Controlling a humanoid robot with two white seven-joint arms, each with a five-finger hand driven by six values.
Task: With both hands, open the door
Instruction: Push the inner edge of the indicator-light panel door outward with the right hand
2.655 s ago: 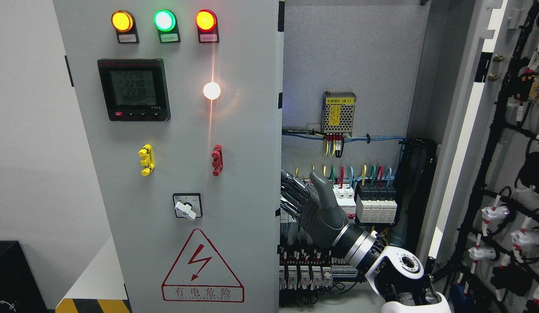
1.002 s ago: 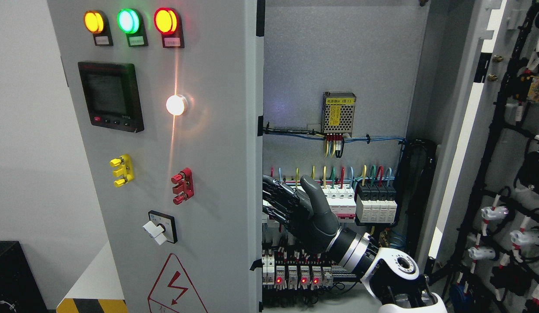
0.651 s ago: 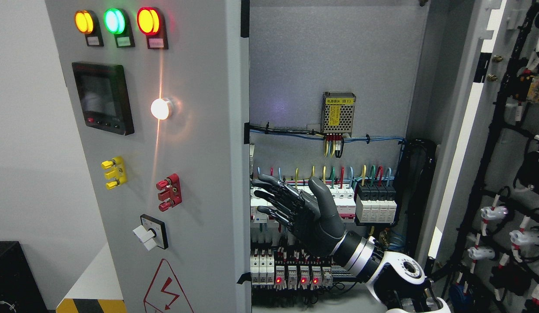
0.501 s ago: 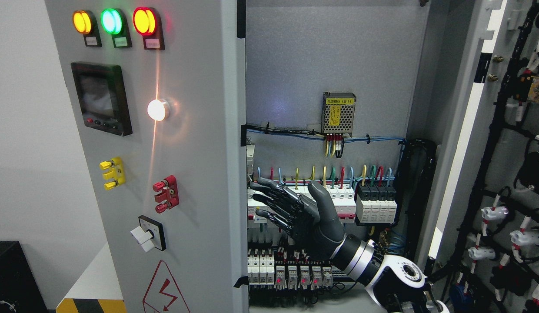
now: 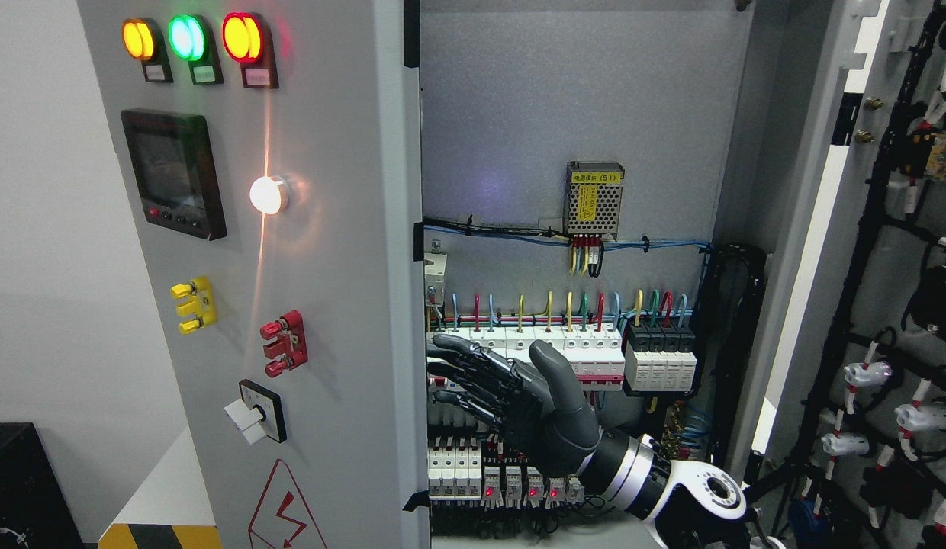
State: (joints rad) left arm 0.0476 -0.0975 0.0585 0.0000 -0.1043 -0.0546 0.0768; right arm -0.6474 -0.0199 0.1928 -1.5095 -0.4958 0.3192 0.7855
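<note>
As left door swung wider, right hand moved at the same height, fingers spread, holding nothing.

The yellow label on the perforated power supply unit, at about one o'clock from the picture's centre, carries black print too small to read. On the left door, at seven o'clock, a red-bordered warning triangle shows a red lightning bolt. The small tags under the three indicator lamps at eleven o'clock are illegible, and the meter screen shows no readable digits.
</note>
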